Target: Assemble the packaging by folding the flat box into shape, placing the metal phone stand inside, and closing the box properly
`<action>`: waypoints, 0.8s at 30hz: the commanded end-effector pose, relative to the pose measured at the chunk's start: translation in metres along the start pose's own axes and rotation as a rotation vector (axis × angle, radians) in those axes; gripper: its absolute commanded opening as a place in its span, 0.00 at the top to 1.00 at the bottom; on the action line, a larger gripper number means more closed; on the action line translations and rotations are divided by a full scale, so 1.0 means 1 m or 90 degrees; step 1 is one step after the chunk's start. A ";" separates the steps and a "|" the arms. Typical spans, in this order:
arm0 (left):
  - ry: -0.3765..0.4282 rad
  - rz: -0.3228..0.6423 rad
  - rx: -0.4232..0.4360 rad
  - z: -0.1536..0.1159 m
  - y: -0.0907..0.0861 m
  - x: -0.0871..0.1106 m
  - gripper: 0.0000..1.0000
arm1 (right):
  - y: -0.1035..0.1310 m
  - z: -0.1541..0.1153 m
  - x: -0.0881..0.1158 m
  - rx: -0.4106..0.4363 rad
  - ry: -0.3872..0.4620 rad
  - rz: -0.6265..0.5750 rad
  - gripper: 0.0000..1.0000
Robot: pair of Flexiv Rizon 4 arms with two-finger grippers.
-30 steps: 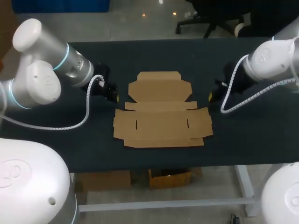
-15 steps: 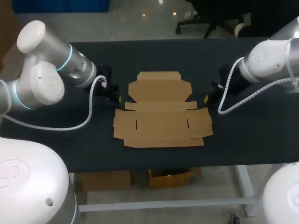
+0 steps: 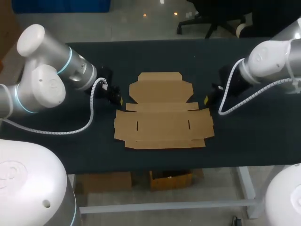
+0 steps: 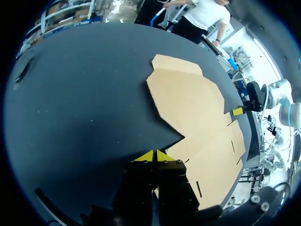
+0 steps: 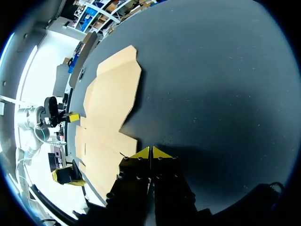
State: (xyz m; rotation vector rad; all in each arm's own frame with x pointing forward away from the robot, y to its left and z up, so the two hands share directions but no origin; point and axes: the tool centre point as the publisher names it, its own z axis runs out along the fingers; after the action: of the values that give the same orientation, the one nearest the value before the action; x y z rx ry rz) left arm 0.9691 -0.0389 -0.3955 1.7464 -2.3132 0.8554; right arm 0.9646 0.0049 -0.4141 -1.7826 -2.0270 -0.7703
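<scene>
My left gripper (image 4: 153, 156) has its two yellow tips pressed together with nothing between them; my right gripper (image 5: 150, 152) is the same, tips meeting and empty. Each sits low over the dark matte table (image 3: 164, 56), just off one side of the flat box (image 3: 162, 117), left gripper at its left side, right at its right. From either wrist view I cannot say whether the tips touch the tabletop. In the head view the fingers are mostly hidden under the black wrist housings, so only a speck of yellow shows on each side. The box lies unfolded in the middle of the table between the two grippers; it is plain brown cardboard, dull and die-cut; the wide near panel has two short slits and narrow flaps along its edges; the far panel has cut-off corners and what looks like a tab along its far edge.
</scene>
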 end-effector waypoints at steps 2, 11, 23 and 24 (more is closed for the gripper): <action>0.002 -0.005 -0.014 0.005 -0.001 -0.001 1.00 | 0.003 0.004 -0.003 0.004 0.010 -0.002 1.00; 0.012 -0.013 -0.044 0.010 -0.002 -0.001 1.00 | 0.005 0.008 -0.004 0.007 0.013 -0.003 1.00; 0.015 -0.014 -0.064 0.013 0.002 0.003 1.00 | 0.005 0.014 0.000 0.010 0.020 -0.009 1.00; 0.015 -0.014 -0.064 0.013 0.002 0.002 1.00 | 0.005 0.013 0.001 0.010 0.020 -0.010 1.00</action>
State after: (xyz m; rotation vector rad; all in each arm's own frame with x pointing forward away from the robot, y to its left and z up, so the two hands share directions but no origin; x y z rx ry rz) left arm 0.9682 -0.0468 -0.4056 1.7077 -2.2743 0.7468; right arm 0.9678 0.0141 -0.4231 -1.7486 -2.0270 -0.7820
